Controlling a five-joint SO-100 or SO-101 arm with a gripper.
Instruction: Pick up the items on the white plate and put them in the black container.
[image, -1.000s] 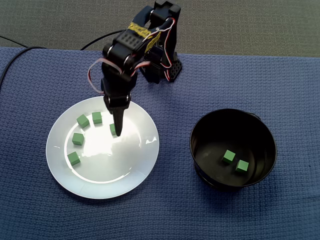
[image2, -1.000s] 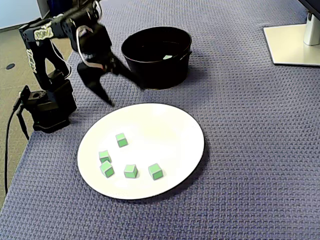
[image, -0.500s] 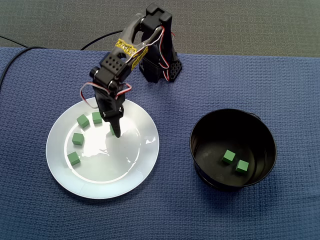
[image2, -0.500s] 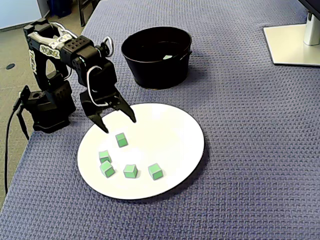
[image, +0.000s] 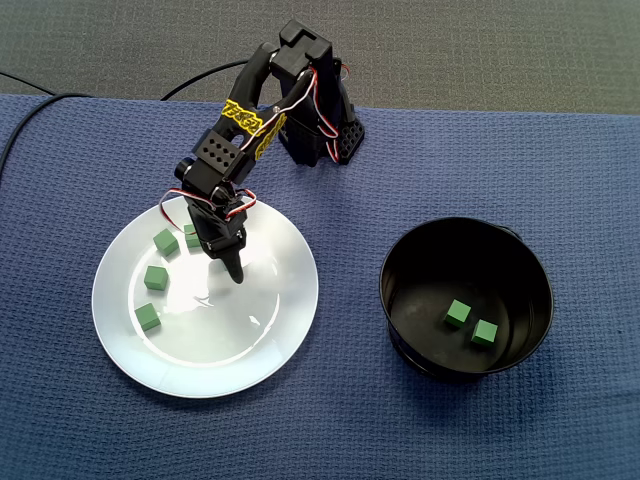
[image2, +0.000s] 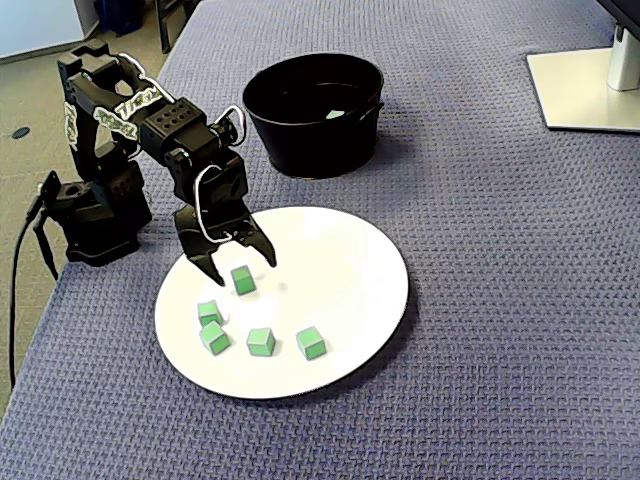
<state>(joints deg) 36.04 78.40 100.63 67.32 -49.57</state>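
Several small green cubes lie on the white plate (image: 230, 340) (image2: 340, 270). My gripper (image2: 243, 270) (image: 235, 268) is open and low over the plate's back part. It straddles one green cube (image2: 242, 279), which the arm hides in a fixed view from above. Other cubes (image: 155, 277) (image2: 261, 342) sit toward the plate's left in that view. The black container (image: 400, 330) (image2: 300, 160) stands apart from the plate and holds two green cubes (image: 458, 313).
The arm's base (image: 322, 140) (image2: 95, 215) stands on the blue woven cloth behind the plate. A white stand base (image2: 590, 85) lies at the far corner. A black cable (image: 25, 115) runs off the cloth's edge.
The gripper has dropped down over the plate, still open, until its fingers stand on either side of one cube. The cubes have not moved.
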